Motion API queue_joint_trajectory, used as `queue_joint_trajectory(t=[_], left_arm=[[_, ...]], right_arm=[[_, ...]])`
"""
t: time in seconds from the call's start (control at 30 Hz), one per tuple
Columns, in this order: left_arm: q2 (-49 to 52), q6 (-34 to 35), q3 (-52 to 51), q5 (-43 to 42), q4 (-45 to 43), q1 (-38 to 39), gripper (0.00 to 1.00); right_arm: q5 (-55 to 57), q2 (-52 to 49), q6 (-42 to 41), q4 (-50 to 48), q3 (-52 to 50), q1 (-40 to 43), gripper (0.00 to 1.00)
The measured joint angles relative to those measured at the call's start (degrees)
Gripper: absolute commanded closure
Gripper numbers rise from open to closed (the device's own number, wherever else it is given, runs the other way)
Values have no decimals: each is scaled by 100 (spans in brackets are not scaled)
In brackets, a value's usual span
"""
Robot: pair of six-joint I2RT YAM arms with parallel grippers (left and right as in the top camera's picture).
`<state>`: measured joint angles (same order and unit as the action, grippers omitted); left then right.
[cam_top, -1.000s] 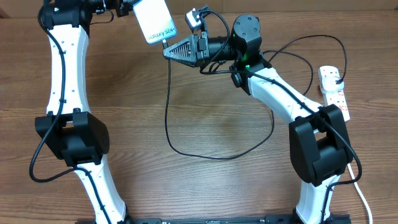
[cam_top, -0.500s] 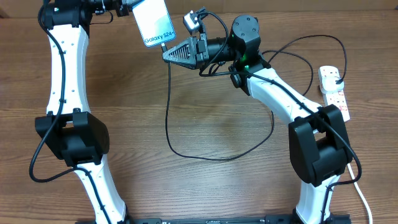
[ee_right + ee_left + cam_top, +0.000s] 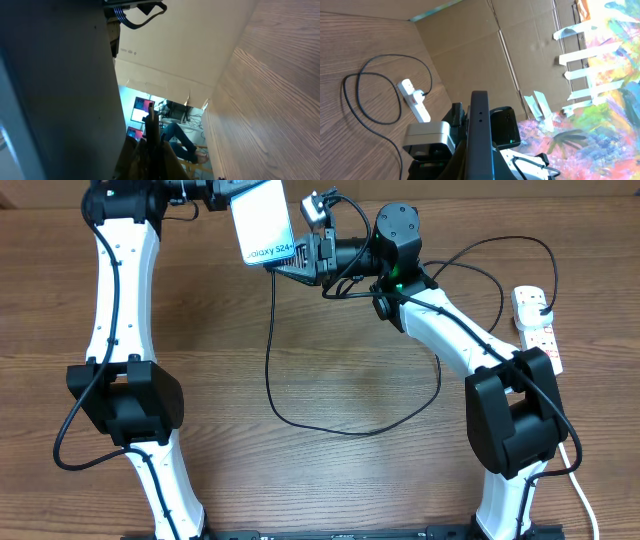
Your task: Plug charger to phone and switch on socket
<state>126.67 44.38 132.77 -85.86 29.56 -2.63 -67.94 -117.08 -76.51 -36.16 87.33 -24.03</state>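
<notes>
Mid plug-in. Holding phone [image 3: 262, 220] up off surface [image 3: 350, 480] in left claw [image 3: 232, 188], clamped shut on its edges. Pinching charger [image 3: 270, 360] tip in right claw [image 3: 288, 267], closed, right at phone's lower edge; cannot tell whether seated. Plug end looks already in socket [image 3: 537, 330], far right. Remaining, likely: finish insertion, flip socket switch.

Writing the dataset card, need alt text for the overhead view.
The left claw holds a slim light-blue-screened smartphone raised, while the right claw meets its lower edge with a thin black charger cable. The cable loops over the brown wooden table to a white power strip.
</notes>
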Motion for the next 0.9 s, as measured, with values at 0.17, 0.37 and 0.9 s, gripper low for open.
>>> queue_joint_trajectory(t=[0.17, 0.37, 0.9], left_arm=[[0, 24, 0, 179, 0, -87, 96], [0, 44, 0, 507, -7, -310, 96], [0, 396, 0, 911, -566, -452, 96]], right_arm=[[-22, 0, 4, 28, 0, 0, 96], [-87, 0, 2, 76, 0, 0, 96], [-391, 0, 221, 83, 0, -11, 96]])
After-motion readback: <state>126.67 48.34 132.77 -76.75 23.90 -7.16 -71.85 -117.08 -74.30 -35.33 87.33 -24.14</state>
